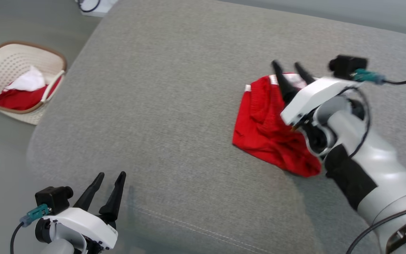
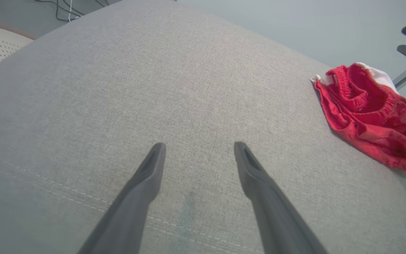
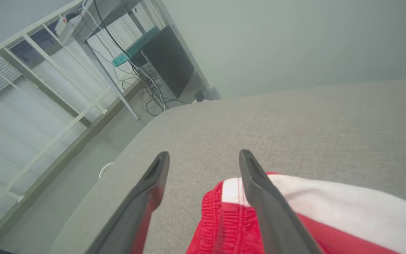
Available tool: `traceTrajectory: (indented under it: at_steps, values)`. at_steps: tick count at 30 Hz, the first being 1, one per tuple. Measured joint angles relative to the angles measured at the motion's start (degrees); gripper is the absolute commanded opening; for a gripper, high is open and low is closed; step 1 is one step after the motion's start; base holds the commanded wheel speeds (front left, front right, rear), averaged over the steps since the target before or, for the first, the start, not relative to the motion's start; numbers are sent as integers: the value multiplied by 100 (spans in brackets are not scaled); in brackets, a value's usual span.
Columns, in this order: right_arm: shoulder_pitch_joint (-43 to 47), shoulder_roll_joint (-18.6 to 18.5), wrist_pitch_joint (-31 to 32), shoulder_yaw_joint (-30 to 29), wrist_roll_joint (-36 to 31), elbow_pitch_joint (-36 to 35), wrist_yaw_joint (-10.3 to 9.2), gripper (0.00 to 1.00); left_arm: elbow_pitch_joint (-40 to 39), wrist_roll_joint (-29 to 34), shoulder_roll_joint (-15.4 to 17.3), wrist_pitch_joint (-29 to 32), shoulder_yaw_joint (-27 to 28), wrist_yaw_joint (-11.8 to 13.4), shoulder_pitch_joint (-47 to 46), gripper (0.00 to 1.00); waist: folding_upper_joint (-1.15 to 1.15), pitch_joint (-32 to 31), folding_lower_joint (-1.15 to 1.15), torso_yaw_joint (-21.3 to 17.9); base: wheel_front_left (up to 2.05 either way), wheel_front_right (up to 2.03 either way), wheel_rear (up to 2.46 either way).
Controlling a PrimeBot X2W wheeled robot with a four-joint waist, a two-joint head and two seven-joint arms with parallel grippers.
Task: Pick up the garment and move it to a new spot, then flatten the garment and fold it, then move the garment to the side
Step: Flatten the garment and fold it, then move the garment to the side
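Your red shorts (image 1: 266,134) lie crumpled at the right of the head view on the grey cushion (image 1: 174,106), white trim at their upper edge. Your right pincer (image 1: 287,64) hangs over that edge, fingers apart, gripping nothing. Your left pincer (image 1: 111,174) sits at the lower left, fingers apart over bare fabric. A basket (image 1: 62,60) of red and white clothes stands upper left.

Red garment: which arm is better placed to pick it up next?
Right. The right pincer hangs open over the red garment; the left pincer sits open across the cushion, far from it.
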Motion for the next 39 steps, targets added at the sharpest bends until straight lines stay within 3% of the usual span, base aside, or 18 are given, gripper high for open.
traceTrajectory:
  at_steps: [6,14,22,38,39]
  values:
    - [130,-51,-7,-1411,-803,266,-15,100,-178,94,13,-1,100,0,5,100,0,18,0,-355,0,0,0]
    - [1725,-22,-7,-2496,-1529,-320,-19,100,-211,108,15,-1,49,0,23,100,0,21,0,-418,0,0,0]
    - [2159,-49,-22,-2635,-1720,-1013,-40,100,-190,112,45,-1,10,0,29,100,0,52,0,-362,0,0,0]
    - [1679,-37,-51,-2305,-1503,-619,-45,100,-131,29,68,-1,-115,0,26,100,0,140,0,-137,0,0,0]
    - [1653,-37,-51,-2324,-1490,-582,-45,95,-129,27,71,0,-119,0,26,100,0,150,0,-127,0,0,0]
